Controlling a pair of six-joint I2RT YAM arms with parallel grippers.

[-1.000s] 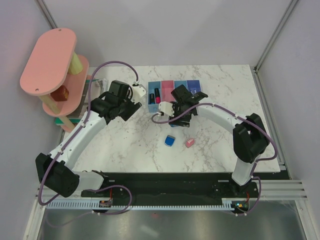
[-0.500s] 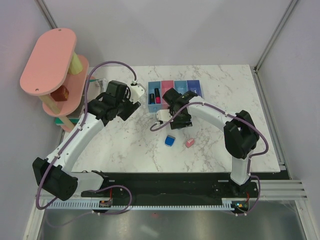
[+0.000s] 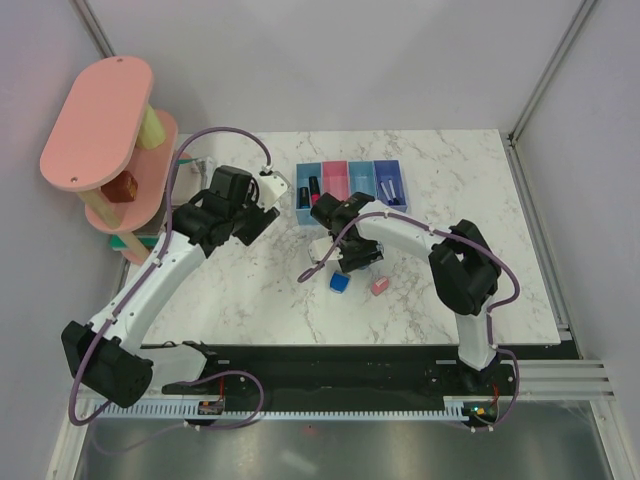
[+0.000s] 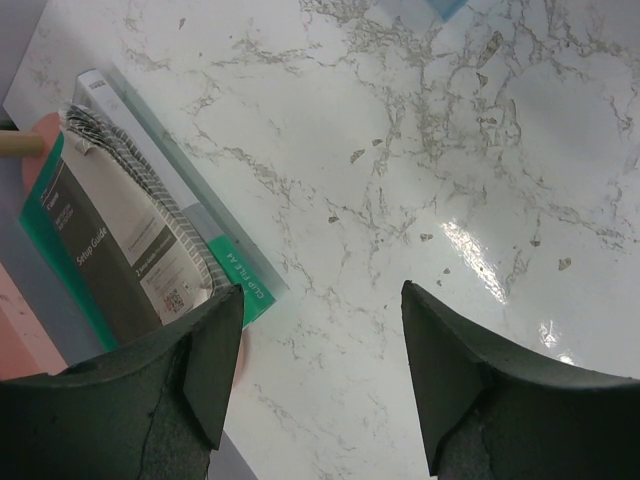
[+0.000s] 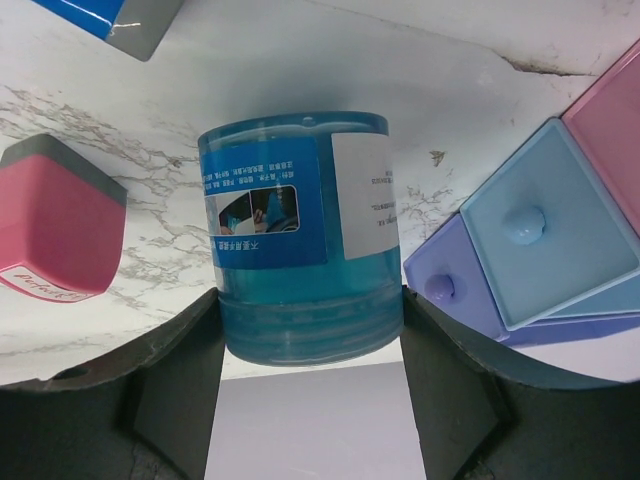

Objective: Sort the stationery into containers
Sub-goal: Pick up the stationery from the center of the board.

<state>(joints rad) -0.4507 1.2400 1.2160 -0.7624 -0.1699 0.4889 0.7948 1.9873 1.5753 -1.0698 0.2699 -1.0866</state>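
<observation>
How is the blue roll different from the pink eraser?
The blue roll is round and see-through blue; the pink eraser is blocky and solid pink with a grey end. The roll carries a big blue-and-white label; the eraser shows only small writing. The roll sits between the fingers of the right pincer, while the eraser lies free on the table beside it. Both are outside the bins.
</observation>
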